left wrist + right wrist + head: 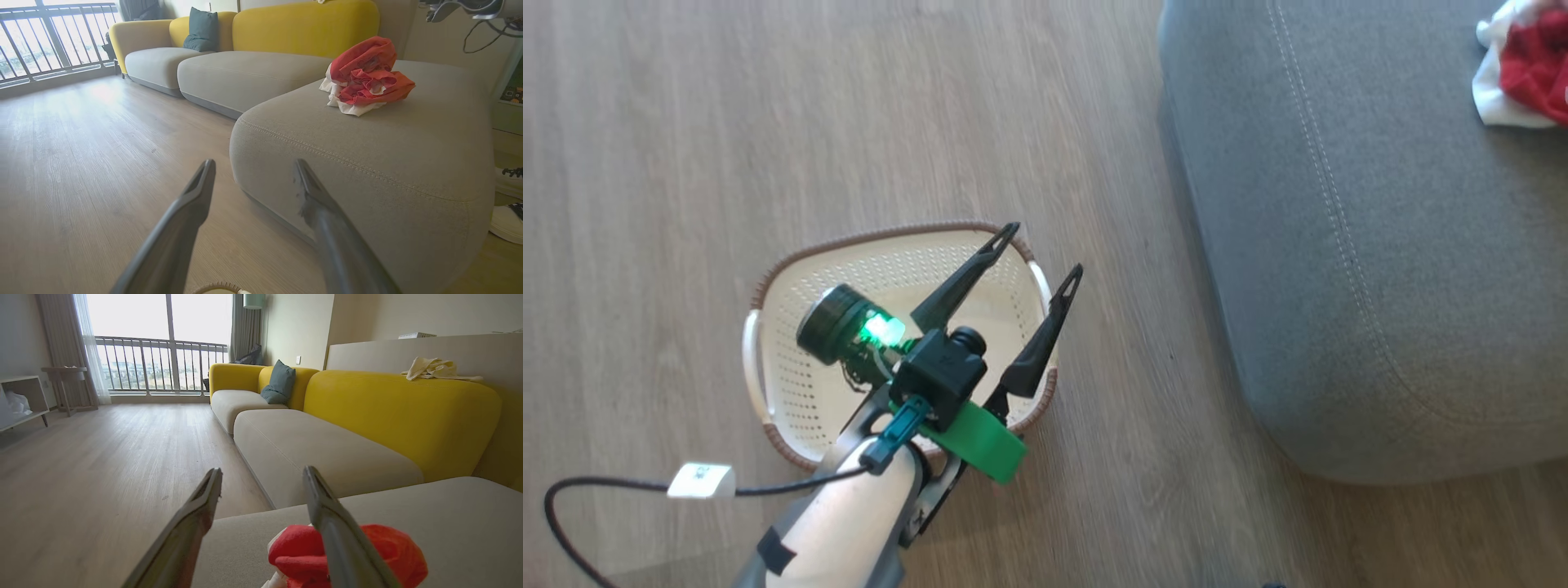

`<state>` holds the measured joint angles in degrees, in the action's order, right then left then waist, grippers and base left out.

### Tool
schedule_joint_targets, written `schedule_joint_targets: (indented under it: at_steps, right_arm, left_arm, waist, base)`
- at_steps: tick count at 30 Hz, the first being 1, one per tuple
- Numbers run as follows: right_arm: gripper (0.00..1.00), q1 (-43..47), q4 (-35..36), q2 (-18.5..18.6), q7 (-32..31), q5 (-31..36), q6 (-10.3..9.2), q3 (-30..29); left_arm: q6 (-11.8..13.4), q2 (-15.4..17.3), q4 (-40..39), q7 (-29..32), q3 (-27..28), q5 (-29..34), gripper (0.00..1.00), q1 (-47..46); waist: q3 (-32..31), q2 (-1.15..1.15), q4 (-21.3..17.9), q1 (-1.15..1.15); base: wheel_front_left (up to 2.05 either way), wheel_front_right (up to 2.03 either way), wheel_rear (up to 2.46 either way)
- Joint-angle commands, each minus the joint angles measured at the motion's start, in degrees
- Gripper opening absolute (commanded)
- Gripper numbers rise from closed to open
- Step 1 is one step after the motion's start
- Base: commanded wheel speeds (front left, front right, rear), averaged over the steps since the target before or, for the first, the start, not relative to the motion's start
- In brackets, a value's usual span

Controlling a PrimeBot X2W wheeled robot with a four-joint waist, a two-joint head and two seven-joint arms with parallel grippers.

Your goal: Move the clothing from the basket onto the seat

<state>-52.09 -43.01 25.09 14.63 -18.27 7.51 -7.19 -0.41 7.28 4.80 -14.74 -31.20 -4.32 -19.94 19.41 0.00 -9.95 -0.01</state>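
The cream basket point(882, 235) with its brown rim stands on the wood floor; what shows of its inside holds no fabric. My left gripper point(1045, 247) hovers over the basket's right part, open and holding nothing. In the left wrist view that gripper point(254, 163) points at the grey seat point(367, 151), where the red and white clothing point(367, 77) lies bunched. The basket's rim point(218, 286) peeks in at the bottom edge. In the head view the clothing point(1531, 65) sits on the seat point(1380, 245) at the far right. My right gripper point(262, 470) is open just above the clothing point(294, 549).
A long sofa with yellow backs point(392, 412) and a teal cushion point(280, 381) runs beyond the seat. Shoes point(506, 204) lie on the floor by the seat's far side. A black cable with a white tag point(701, 480) trails beside my left arm. A low shelf point(20, 400) stands far left.
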Motion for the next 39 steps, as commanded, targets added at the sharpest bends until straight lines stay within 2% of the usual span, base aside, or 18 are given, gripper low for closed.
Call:
schedule_joint_targets:
  at_steps: [1, 10, 18, 23, 29, 39]
  right_arm:
    - [1.00, 0.45, 2.66, 1.08, 0.37, -0.57, -0.02, 1.03]
    - [1.00, 8.10, 16.84, -1.17, 0.37, -3.53, -0.02, 7.94]
    - [1.00, 14.59, 24.28, -6.63, 0.37, -4.25, -0.02, 11.24]
    - [1.00, 18.95, 26.55, -9.92, 0.37, -3.23, -0.02, 13.25]
    - [1.00, 24.69, 27.39, -14.56, 0.37, -3.06, -0.02, 14.06]
    - [1.00, 32.76, 29.03, -18.98, 0.37, -1.57, -0.02, 13.75]
  left_arm:
    - [-0.30, -0.29, -1.91, -0.26, 2.01, 0.51, 1.00, 0.06]
    - [0.20, -1.94, -2.28, -0.26, 6.62, 1.06, 1.00, 2.71]
    - [1.14, -3.02, -2.72, -0.26, 11.03, 1.14, 1.00, 4.31]
    - [2.16, -3.52, -2.47, -0.26, 13.86, 1.27, 1.00, 5.16]
    - [4.92, -3.88, -2.18, -0.26, 17.39, 1.62, 1.00, 6.84]
    - [6.16, -4.32, -0.65, -0.26, 21.58, -0.35, 1.00, 9.59]
  waist:
    - [-0.67, 0.00, 0.58, 0.01]
    - [-4.20, 0.00, 3.83, 0.01]
    - [-6.61, 0.00, 6.70, 0.01]
    - [-7.67, 0.00, 8.34, 0.01]
    - [-8.95, 0.00, 9.45, 0.01]
    - [-10.49, 0.00, 9.89, 0.01]
  base:
    - [0.00, 0.00, 0.00]
    - [0.00, 0.00, 0.00]
    - [0.00, 0.00, 0.00]
    - [0.00, 0.00, 0.00]
    - [0.00, 0.00, 0.00]
    - [0.00, 0.00, 0.00]
